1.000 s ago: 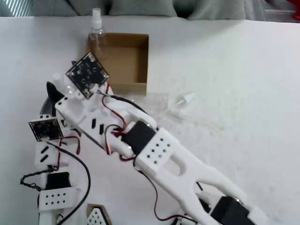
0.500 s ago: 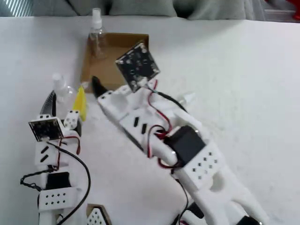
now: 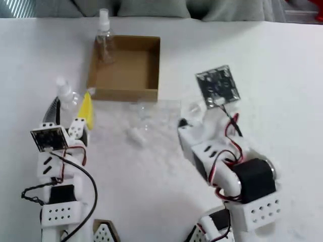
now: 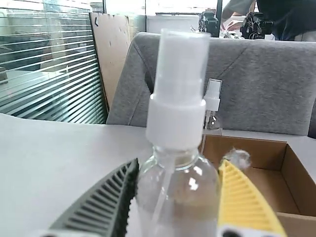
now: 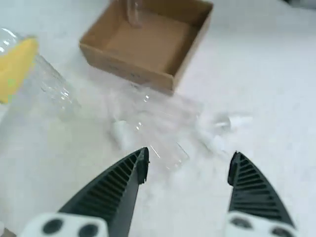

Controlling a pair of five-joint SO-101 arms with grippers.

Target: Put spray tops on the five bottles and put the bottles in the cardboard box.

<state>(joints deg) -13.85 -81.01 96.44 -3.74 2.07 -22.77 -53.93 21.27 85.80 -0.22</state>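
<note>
My left gripper (image 4: 173, 197) is shut on a clear bottle (image 4: 175, 192) that wears a white spray top (image 4: 178, 94); in the high view this bottle (image 3: 66, 96) stands upright at the table's left, between the black and yellow fingers (image 3: 86, 110). A second topped bottle (image 3: 104, 36) stands in the far left corner of the cardboard box (image 3: 146, 93). Clear bottles (image 5: 163, 123) and loose spray tops (image 5: 224, 123) lie on the table in front of the box. My right gripper (image 5: 188, 165) hovers open above them, holding nothing.
The cardboard box (image 5: 170, 79) is open-topped and otherwise bare inside. A grey sofa back (image 4: 276, 84) runs behind the table's far edge. White table surface (image 3: 272, 65) stretches free to the right of the box.
My right arm has swung away from the bottle in the left gripper, moving right across the box front to the loose bottles. The left arm and its bottle stayed put.
</note>
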